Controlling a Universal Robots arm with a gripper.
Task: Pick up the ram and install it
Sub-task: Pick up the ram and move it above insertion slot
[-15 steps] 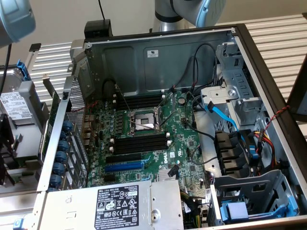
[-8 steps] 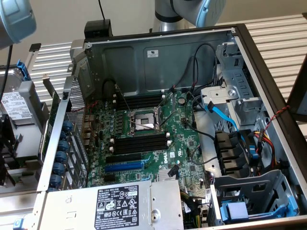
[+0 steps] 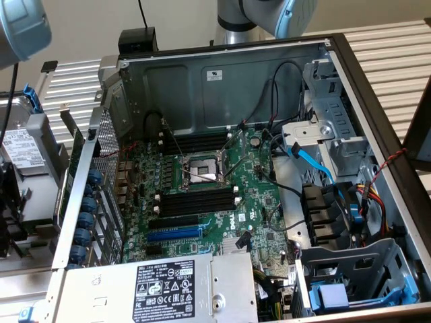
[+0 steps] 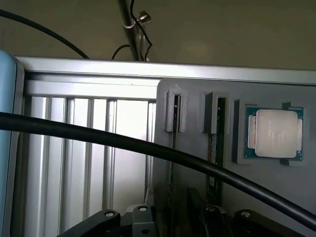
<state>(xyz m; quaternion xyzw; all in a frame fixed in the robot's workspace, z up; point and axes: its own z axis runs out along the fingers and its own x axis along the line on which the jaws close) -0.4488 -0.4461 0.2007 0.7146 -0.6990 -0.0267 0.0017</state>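
From the exterior view's left, a drive lay outside the case, and part of the arm showed at the upper corner. Inside the open case the board lay flat. Black slots ran on either side of the socket, and a blue slot lay nearer the supply. Toward that view's right ran a blue cable, and a grey cage stood beyond it.

In the wrist view the claw was close to a grey holder set against pale slats. A black cable crossed in front. The ram stood on edge in one of the holder's two narrow slots, its green face partly showing. The other slot, farther from the CPU, held a thin dark edge that ran toward the claw. The CPU sat in its own recess just beside the ram. Whether the claw was open or closed could not be told.
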